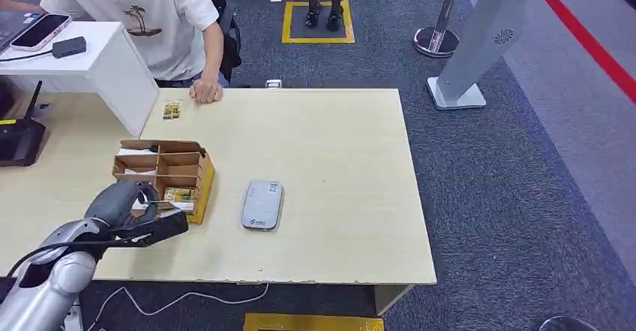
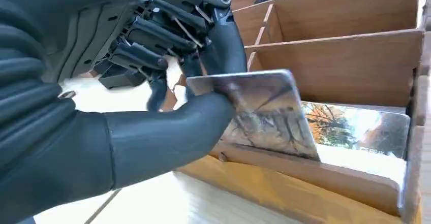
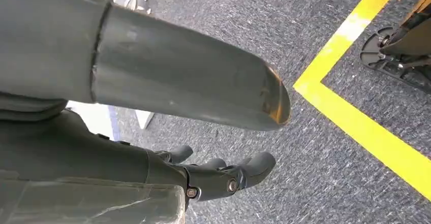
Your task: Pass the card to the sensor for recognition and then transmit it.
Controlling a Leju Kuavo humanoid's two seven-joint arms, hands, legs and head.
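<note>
Item: glossy picture-printed card (image 2: 264,109), being pinched between the thumb and dark fingers of the left robot hand (image 1: 154,222), its lower edge just above the near compartment of the partitioned brown cardboard box (image 1: 196,167) on the pale wooden desk (image 1: 330,151). A second glossy card (image 2: 356,127) is lying in that same compartment. Step in hand, by judgement: lowering the card into the box. Next move is calling for setting the card down next to the other card; the flat grey rounded sensor pad (image 1: 262,204) is lying off to the right of the box. Right robot hand (image 3: 223,176) is hanging over grey carpet, fingers apart, holding nothing. A person in a white shirt (image 1: 161,23) is sitting at the desk's far edge.
</note>
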